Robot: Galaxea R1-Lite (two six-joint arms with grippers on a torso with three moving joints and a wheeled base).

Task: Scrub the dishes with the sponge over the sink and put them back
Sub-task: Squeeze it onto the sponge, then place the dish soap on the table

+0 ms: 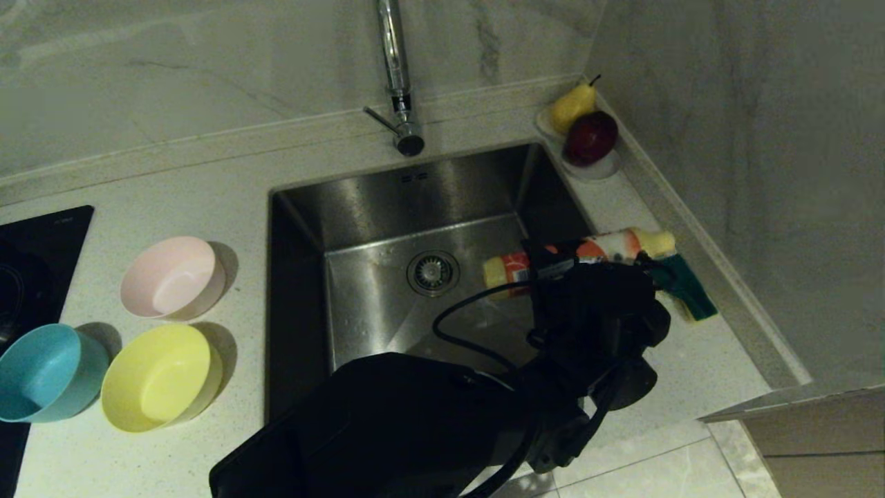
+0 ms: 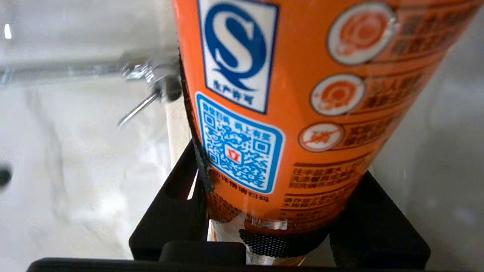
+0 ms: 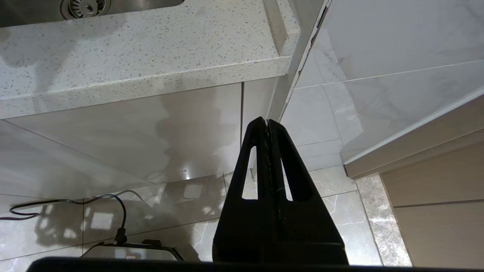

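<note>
Left gripper (image 1: pixel 553 266) clamps an orange detergent bottle (image 1: pixel 581 252), one finger pressed on each side of the body; bottle lies roughly level over the sink's (image 1: pixel 373 304) right edge, yellow base end out over the basin, cap end toward the counter (image 1: pixel 698 360). In the left wrist view the bottle label (image 2: pixel 287 113) fills the space between the black fingers (image 2: pixel 177 211), with the faucet (image 2: pixel 151 81) blurred beyond them.

Sponge (image 1: pixel 688 290) sits on the counter just past the fingers, on the cap side, green layer showing, partly hidden by the gripper body; contact with the bottle can't be told.

Pink bowl (image 1: pixel 173 277), yellow bowl (image 1: pixel 160 377) and blue bowl (image 1: pixel 47 373) sit well apart from the fingers, on the counter across the sink, all upright, blue and yellow close together.

White dish with a pear and a red apple (image 1: pixel 589 138) in the far corner beyond the fingers.

Right gripper (image 3: pixel 267 124) hangs parked above counter height, just past the counter edge, fingers pressed together, nothing between them, floor tiles beyond.
</note>
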